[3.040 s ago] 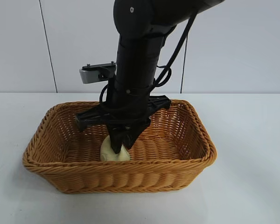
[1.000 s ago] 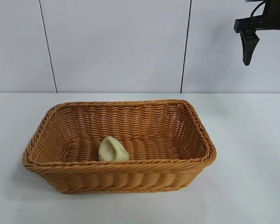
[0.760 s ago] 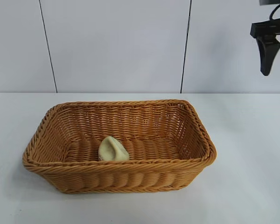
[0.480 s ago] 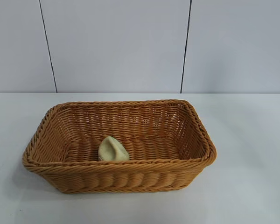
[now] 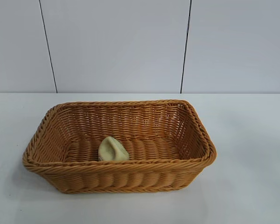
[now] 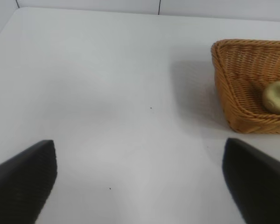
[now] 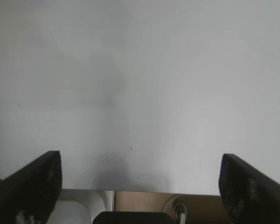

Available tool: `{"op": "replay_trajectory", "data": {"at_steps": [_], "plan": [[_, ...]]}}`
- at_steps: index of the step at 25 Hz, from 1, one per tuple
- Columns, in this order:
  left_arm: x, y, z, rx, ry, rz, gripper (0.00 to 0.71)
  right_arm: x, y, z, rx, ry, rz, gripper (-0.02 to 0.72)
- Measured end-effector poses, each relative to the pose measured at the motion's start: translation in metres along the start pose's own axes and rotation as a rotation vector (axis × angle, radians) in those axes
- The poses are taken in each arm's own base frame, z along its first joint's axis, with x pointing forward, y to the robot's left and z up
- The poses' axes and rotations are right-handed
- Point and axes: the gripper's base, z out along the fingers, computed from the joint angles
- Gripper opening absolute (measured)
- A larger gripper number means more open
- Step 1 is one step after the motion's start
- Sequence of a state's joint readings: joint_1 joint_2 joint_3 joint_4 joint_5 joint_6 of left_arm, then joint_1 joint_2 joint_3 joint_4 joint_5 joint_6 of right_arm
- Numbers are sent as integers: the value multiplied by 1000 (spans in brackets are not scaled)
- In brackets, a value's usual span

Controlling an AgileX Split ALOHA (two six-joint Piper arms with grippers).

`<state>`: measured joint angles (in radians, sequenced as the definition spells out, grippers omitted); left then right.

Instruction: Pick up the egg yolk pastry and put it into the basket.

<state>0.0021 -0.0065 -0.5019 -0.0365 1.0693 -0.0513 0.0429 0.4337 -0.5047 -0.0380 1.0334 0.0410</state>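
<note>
The egg yolk pastry (image 5: 113,150), a small pale cream-yellow lump, lies on the floor of the orange-brown wicker basket (image 5: 196,123), near its front wall and left of centre. The left wrist view shows the basket (image 6: 233,88) off to one side with the pastry (image 6: 276,97) inside. My left gripper (image 6: 140,177) hangs open over bare white table, well away from the basket, holding nothing. My right gripper (image 7: 141,184) is open too, empty, above the table's edge. Neither arm appears in the exterior view.
The white table (image 5: 252,140) spreads around the basket on all sides. A pale panelled wall (image 5: 116,46) stands behind it. Past the table edge in the right wrist view lies a brown floor (image 7: 186,203).
The right arm, high at the upper right one second ago, has drawn off to the right and left the exterior view. Basket and pastry have stayed put.
</note>
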Motion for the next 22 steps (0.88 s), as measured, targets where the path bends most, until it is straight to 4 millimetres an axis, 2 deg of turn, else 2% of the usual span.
{"op": "replay_trajectory", "data": {"at_steps": [6, 14, 22], "plan": [[0, 0, 0, 0, 0, 0, 692, 14, -1, -23, -10, -182, 6, 656], [0, 0, 0, 0, 0, 0, 692, 24, -1, -36, -10, -287, 16, 656], [0, 0, 0, 0, 0, 0, 692, 43, -1, -52, 12, -441, 50, 656]]}}
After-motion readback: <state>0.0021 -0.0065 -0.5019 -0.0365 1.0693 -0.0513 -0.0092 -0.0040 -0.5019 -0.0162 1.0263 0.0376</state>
